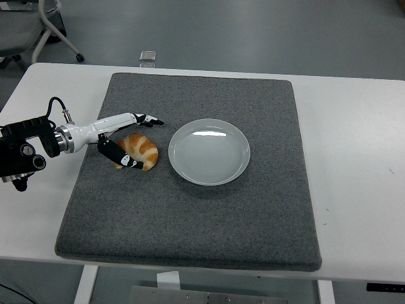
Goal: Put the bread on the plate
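Left hand (130,140) brackets the croissant (140,150) at left of centre, fingers above, thumb below, spread and not yet clamped as far as I can tell. Bread lies on the grey mat (190,215), just beside the empty white plate (209,152). Grasping, lifting and placing all remain.

The plate (209,152) is lying on the mat (190,215). The bread (140,150) is lying just left of the plate, and the left hand (124,138) is reaching around it.
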You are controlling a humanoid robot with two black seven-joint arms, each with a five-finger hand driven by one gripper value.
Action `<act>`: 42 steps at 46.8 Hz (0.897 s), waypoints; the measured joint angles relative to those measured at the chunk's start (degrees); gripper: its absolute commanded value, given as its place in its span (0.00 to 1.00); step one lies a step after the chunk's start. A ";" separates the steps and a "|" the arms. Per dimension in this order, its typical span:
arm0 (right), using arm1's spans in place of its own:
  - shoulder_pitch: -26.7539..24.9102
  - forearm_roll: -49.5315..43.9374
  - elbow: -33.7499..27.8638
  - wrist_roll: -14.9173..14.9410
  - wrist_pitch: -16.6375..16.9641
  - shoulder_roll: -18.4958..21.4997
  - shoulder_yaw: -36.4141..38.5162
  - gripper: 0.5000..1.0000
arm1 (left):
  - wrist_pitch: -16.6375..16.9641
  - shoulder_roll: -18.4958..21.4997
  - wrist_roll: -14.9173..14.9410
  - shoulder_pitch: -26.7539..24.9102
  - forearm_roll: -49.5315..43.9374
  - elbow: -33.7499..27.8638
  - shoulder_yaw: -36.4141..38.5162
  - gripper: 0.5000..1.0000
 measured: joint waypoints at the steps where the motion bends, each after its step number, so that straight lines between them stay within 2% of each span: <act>1: 0.01 0.00 -0.01 0.00 0.00 0.00 0.00 0.86 | 0.17 -0.18 -0.23 0.17 0.11 0.24 0.00 0.97; 7: 0.03 0.00 -0.18 0.01 0.01 0.00 0.00 0.86 | 0.75 -0.50 -0.76 0.91 0.32 0.75 0.00 0.95; 14: 0.01 0.00 -0.26 0.01 0.04 0.00 0.00 0.86 | 0.89 -0.54 -0.78 1.30 0.32 0.86 -0.07 0.87; 18: 0.03 0.00 -0.28 0.01 0.04 0.00 0.00 0.86 | 1.05 -0.55 -0.79 1.54 0.32 0.96 -0.10 0.77; 24: 0.04 -0.02 -0.28 0.01 -0.01 0.00 0.00 0.86 | 1.12 -0.55 -0.88 1.65 0.32 1.26 -0.10 0.50; 31: 0.04 -0.02 -0.36 0.01 -0.02 0.00 0.00 0.86 | 1.12 -0.48 -1.18 1.65 0.31 1.28 -0.03 0.01; 42: 0.00 -0.01 -0.33 0.00 -0.02 0.00 -0.06 0.86 | 2.10 -0.21 -2.35 0.86 0.37 1.31 -0.92 0.00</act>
